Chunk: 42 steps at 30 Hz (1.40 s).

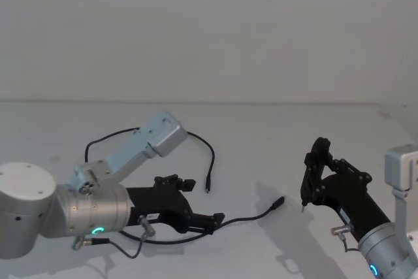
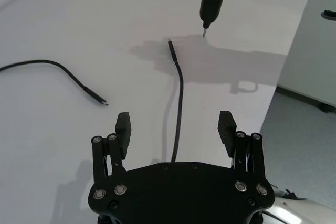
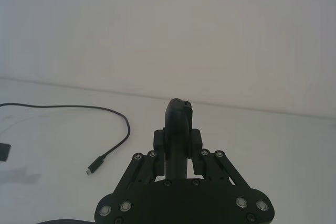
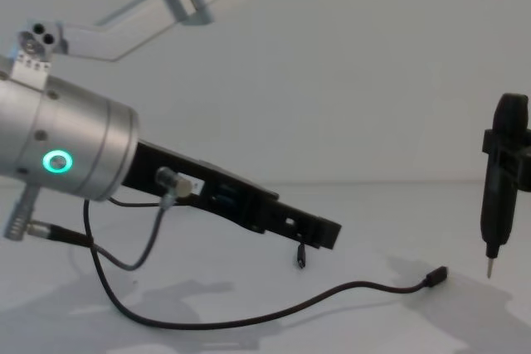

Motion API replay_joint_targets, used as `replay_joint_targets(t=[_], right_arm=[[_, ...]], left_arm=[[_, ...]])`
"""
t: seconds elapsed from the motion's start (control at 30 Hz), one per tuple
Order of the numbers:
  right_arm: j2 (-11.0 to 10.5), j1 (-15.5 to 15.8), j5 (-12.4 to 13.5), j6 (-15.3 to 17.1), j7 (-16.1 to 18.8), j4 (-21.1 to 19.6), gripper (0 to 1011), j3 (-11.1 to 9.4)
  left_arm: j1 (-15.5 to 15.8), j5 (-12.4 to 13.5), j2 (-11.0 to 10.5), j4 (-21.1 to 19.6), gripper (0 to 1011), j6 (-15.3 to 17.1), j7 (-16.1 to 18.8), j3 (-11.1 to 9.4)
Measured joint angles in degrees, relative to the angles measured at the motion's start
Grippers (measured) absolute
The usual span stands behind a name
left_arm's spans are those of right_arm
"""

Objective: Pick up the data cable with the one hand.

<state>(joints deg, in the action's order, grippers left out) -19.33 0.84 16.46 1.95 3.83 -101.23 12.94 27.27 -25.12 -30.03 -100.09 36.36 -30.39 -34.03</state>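
Reaching forward over the white counter, the left end effector hangs low with its two black fingers spread wide apart. The cable lies on the counter beneath it. In the left wrist view the cord runs straight up the gap between the fingers and touches neither. The chest view shows the fingers above the cord, not on it.

One plug rests to the right of the end effector, out toward the right arm. The cord's other stretch loops back behind the left arm's silver link, curves round and ends in a second plug just beside the upper finger. That link crosses over the loop and hides part of it from the head camera.

A grey wire with a silver plug droops from the left wrist, close above the cable.

The right end effector stands off to the right, clamped on a slim dark tool held upright. The tool's pointed tip hovers near the first plug, apart from it, and its shadow falls across that end of the cord. A plain pale wall backs the counter.
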Motion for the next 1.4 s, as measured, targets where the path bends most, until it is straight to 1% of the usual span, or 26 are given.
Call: replay_joint_targets(t=[0.13,0.17,0.23,0.33,0.43,0.53,0.6,0.83,0.87,1.0,1.4], right_arm=[[0.00,0.00,0.00,0.00,0.00,0.00,279,0.00],[0.00,0.00,0.00,0.00,0.00,0.00,279,0.00],[0.00,0.00,0.00,0.00,0.00,0.00,279,0.00],[0.00,0.00,0.00,0.00,0.00,0.00,279,0.00],[0.00,0.00,0.00,0.00,0.00,0.00,279,0.00],[0.00,0.00,0.00,0.00,0.00,0.00,279,0.00],[0.00,0.00,0.00,0.00,0.00,0.00,279,0.00],[0.00,0.00,0.00,0.00,0.00,0.00,279,0.00],[0.00,0.00,0.00,0.00,0.00,0.00,279,0.00],[0.00,0.00,0.00,0.00,0.00,0.00,279,0.00],[0.00,0.00,0.00,0.00,0.00,0.00,279,0.00]], left_arm=[[0.88,0.05,1.49,0.84,1001,2.26,1.08,-1.01],[0.88,0.05,1.49,0.84,1001,2.26,1.08,-1.01],[1.36,0.27,2.78,1.59,1001,3.52,2.41,-1.58],[1.68,0.50,3.66,2.21,1001,4.32,3.19,-1.98],[2.26,0.95,5.32,3.48,1001,5.35,4.31,-2.73],[2.60,1.26,6.34,4.42,1001,5.88,4.96,-3.19],[3.03,1.69,7.61,5.60,1001,6.39,5.73,-3.76],[4.09,2.80,10.20,8.29,1001,7.17,7.01,-5.07],[4.09,2.80,10.20,8.29,1001,7.17,7.01,-5.07],[4.66,3.45,11.51,9.84,1001,7.53,7.56,-5.71],[5.83,4.81,14.18,13.49,1001,8.14,8.13,-7.19]])
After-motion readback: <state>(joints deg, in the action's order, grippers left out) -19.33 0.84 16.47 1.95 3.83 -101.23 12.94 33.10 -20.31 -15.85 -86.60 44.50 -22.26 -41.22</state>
